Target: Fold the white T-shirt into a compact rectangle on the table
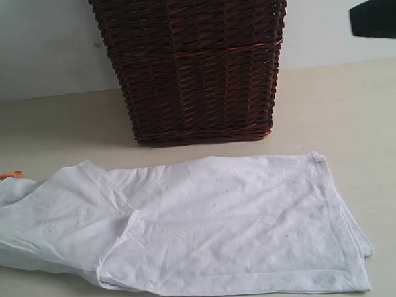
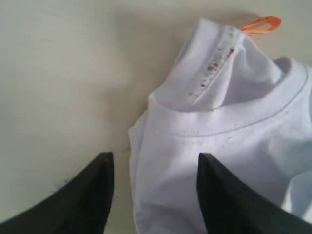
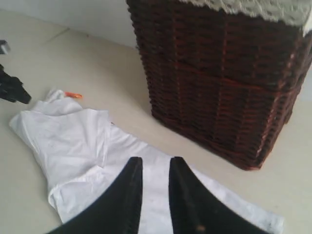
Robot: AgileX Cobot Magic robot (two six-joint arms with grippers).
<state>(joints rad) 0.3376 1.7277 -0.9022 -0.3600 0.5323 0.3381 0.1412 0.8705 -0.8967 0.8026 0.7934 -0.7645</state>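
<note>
Lying across the lower half of the exterior view, the white T-shirt (image 1: 209, 228) is flat on the table (image 1: 357, 112). It is folded lengthwise into a long band that runs from the left edge to the lower right. Its orange neck tag (image 1: 8, 175) pokes out at the far left. A dark wicker basket (image 1: 193, 61) stands at upper centre, behind the shirt and apart from it. The dark tip of the right gripper shows in the upper right corner; the left gripper is out of view here.

From the left wrist view, the left gripper (image 2: 153, 158) is at the collar end of the white T-shirt (image 2: 234, 146). Its jaws stand wide apart and grip nothing; cloth edge and bare table (image 2: 58, 73) show between them. The orange neck tag (image 2: 263, 24) sticks out beyond the collar.

From the right wrist view, the right gripper (image 3: 156, 161) hangs high up, off to the right of the white T-shirt (image 3: 73, 141). Its fingers are parted by a narrow gap and hold nothing. The wicker basket (image 3: 219, 83) stands near the shirt.
</note>
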